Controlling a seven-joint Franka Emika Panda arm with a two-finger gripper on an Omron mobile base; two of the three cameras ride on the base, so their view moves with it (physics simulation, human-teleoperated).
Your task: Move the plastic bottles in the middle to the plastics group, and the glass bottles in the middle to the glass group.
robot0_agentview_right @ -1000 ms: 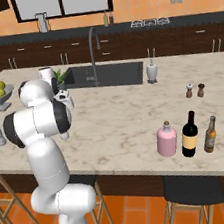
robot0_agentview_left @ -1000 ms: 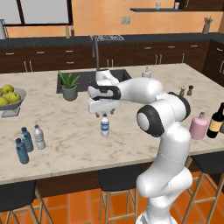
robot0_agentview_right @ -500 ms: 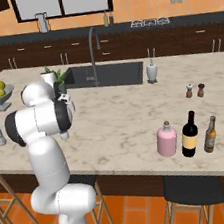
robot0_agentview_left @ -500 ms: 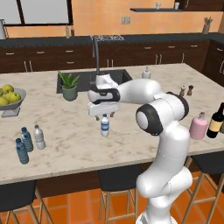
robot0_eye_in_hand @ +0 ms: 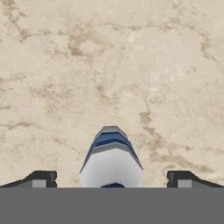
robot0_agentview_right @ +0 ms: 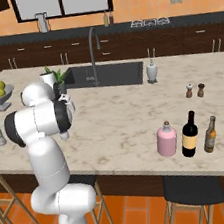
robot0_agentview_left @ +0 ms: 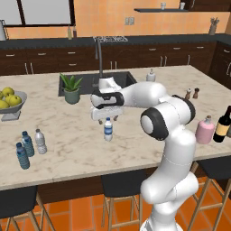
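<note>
A small clear plastic bottle with a blue cap and blue label stands mid-counter. My gripper hangs open just above its cap. In the hand view the bottle sits centred between the two fingertips, untouched, with my gripper wide around it. At the left, a plain greyish-clear bottle stands beside two blue-capped bottles of the plastics group. Far right, the pink glass bottle stands next to the dark wine bottle; both also show as pink bottle and wine bottle.
A fruit bowl sits at the far left, a potted plant by the sink with its faucet. A soap dispenser, salt and pepper shakers and a slim brown bottle stand on the right side.
The hand has come down toward the blue-capped bottle, jaws staying wide. The bottles have not moved.
</note>
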